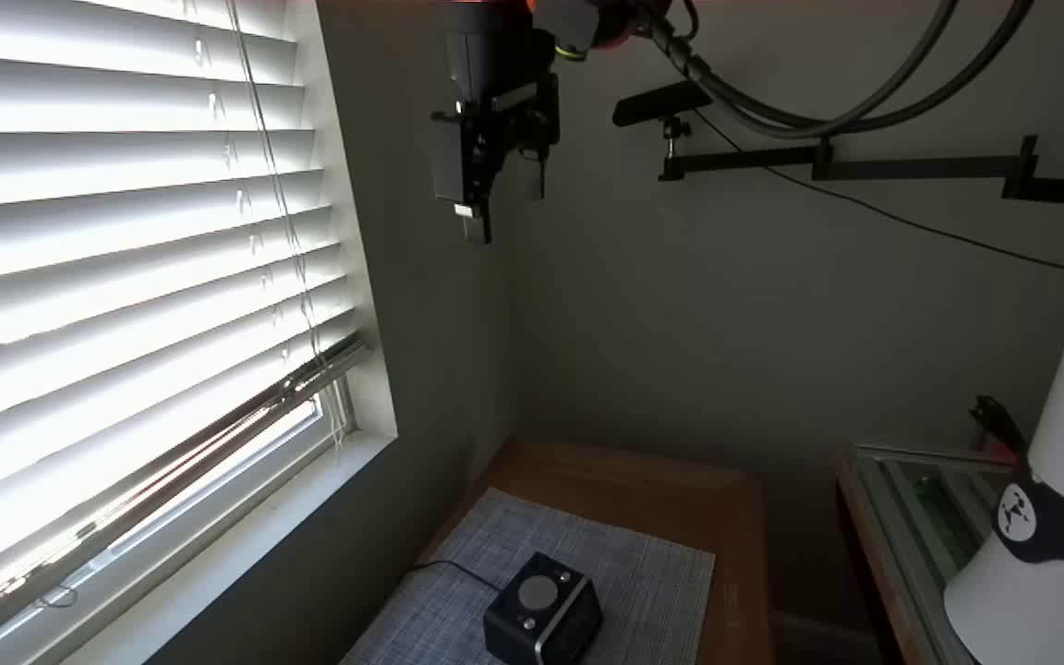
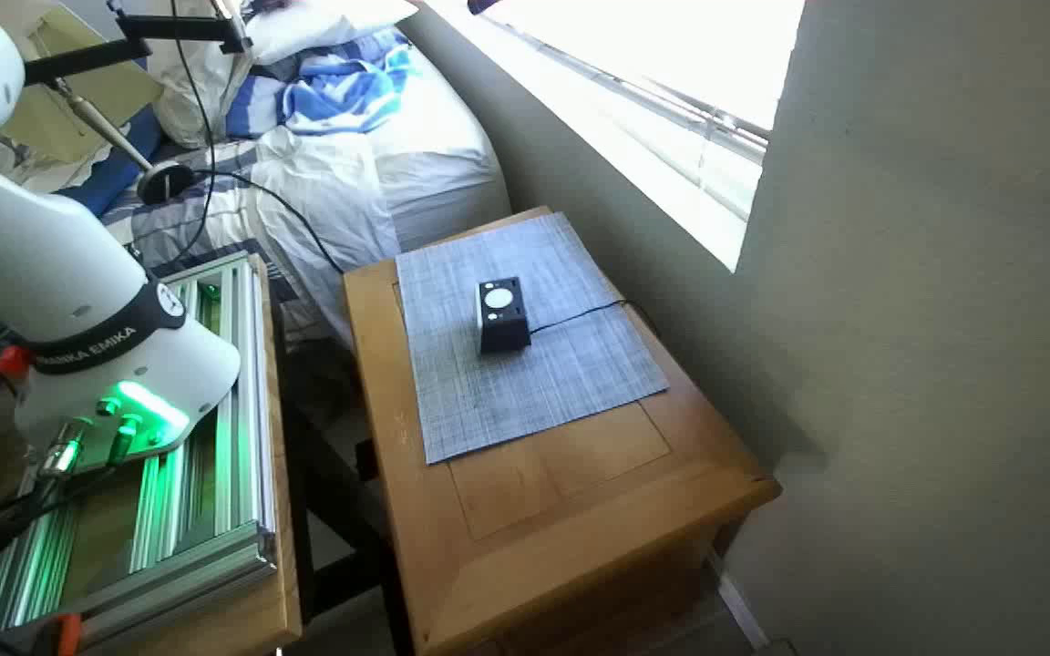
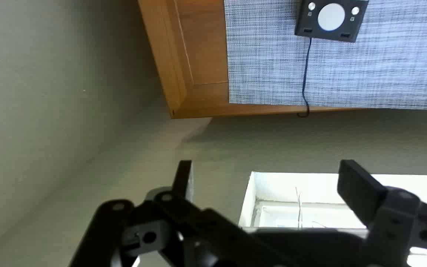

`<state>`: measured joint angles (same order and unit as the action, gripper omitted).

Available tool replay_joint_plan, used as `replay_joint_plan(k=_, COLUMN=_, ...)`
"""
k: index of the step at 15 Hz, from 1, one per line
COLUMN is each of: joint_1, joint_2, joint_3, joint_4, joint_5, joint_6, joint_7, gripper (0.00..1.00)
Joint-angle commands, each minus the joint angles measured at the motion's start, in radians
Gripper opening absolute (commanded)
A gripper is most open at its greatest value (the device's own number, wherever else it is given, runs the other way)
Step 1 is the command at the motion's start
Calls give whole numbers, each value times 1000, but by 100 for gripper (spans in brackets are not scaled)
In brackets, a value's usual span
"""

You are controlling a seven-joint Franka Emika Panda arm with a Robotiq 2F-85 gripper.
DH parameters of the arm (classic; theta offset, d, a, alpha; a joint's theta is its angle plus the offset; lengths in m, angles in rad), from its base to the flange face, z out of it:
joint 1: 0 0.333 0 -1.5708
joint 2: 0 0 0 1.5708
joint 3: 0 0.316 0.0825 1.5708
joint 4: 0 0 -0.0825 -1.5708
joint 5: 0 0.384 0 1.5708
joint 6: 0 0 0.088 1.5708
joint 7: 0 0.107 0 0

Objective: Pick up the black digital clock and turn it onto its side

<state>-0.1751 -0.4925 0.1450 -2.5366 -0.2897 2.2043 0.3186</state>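
The black digital clock (image 1: 541, 610) is a small black box with a round light disc and small knobs on its top. It stands on a grey woven mat, as seen in both exterior views (image 2: 503, 319). In the wrist view the clock (image 3: 331, 18) is at the top edge, partly cut off, with its cord running toward the wall. My gripper (image 1: 506, 211) hangs high above the table, well apart from the clock. In the wrist view the gripper (image 3: 267, 174) has its fingers wide apart with nothing between them.
The grey mat (image 2: 470, 401) lies on a wooden table (image 2: 561, 528) against the wall. A window with blinds (image 1: 126, 231) and a white sill (image 1: 264, 526) runs alongside. The clock's black cord (image 2: 580, 315) crosses the mat. A bed (image 2: 434, 173) stands beyond the table.
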Motion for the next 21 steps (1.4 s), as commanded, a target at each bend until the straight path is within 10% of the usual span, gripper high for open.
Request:
replay_joint_plan(k=1, joint_1=21, joint_2=2, joint_3=-19, joint_4=3, joint_5=-11, joint_6=-6, joint_7=8, gripper=100)
replay_joint_plan(k=13, joint_1=19, joint_2=122, joint_3=-62, joint_4=-89, joint_5=165, joint_6=81, joint_7=208, gripper=100)
replay_joint_plan(k=21, joint_1=0, joint_2=379, joint_3=-252, joint_4=-224, joint_5=449, joint_6=475, joint_7=103, gripper=100)
